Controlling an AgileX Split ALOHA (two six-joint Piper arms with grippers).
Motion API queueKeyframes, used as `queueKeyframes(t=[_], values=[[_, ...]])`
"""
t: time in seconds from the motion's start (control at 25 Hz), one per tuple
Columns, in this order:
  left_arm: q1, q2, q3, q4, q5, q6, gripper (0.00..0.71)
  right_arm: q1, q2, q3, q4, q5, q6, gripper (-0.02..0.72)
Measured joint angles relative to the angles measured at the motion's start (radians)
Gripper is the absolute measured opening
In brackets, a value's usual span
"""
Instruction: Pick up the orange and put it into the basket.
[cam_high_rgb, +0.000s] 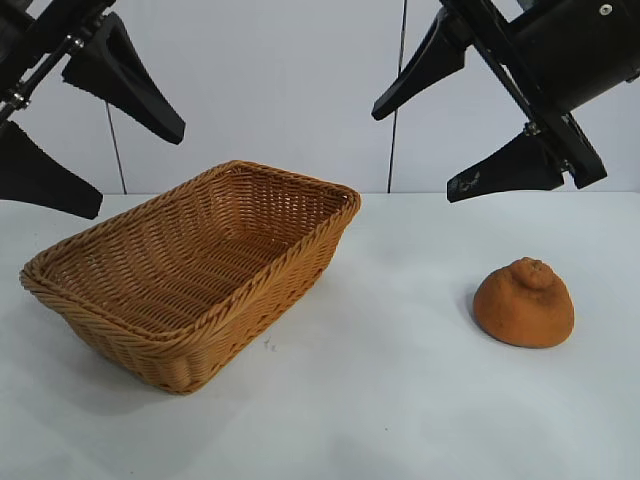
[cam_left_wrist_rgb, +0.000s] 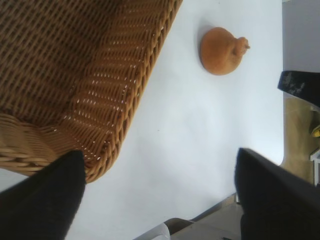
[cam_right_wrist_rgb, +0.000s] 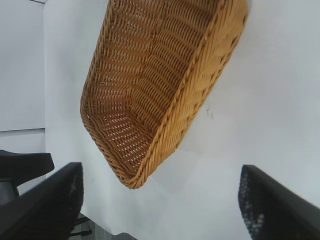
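The orange (cam_high_rgb: 524, 304), a dull orange-brown dome with a knobby bump on top, rests on the white table at the right. It also shows in the left wrist view as the orange (cam_left_wrist_rgb: 221, 50), apart from the basket. The woven wicker basket (cam_high_rgb: 190, 262) stands on the table's left half with nothing showing inside it; its rim (cam_right_wrist_rgb: 185, 112) fills much of the right wrist view. My left gripper (cam_high_rgb: 135, 165) hangs open high above the basket's left end. My right gripper (cam_high_rgb: 415, 148) hangs open high above the table, behind and above the orange. Neither holds anything.
The white table (cam_high_rgb: 380, 400) spreads bare between basket and orange and in front of both. A pale wall stands behind. In the left wrist view the table's edge and a floor strip (cam_left_wrist_rgb: 300, 135) show beyond the orange.
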Motion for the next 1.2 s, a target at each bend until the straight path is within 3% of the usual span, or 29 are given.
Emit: queueKeyframes(t=[0.76, 1.04, 1.2], values=[[0.0, 0.0, 0.0, 0.0, -0.001, 0.0, 0.583, 0.0, 0.0, 0.0, 0.0, 0.0, 0.0, 0.58], [0.0, 0.0, 0.0, -0.001, -0.048, -0.003, 0.583, 0.0, 0.0, 0.0, 0.0, 0.0, 0.0, 0.58], [0.051, -0.015, 0.0, 0.001, -0.038, -0.028, 0.583, 0.0, 0.0, 0.0, 0.0, 0.0, 0.0, 0.58]])
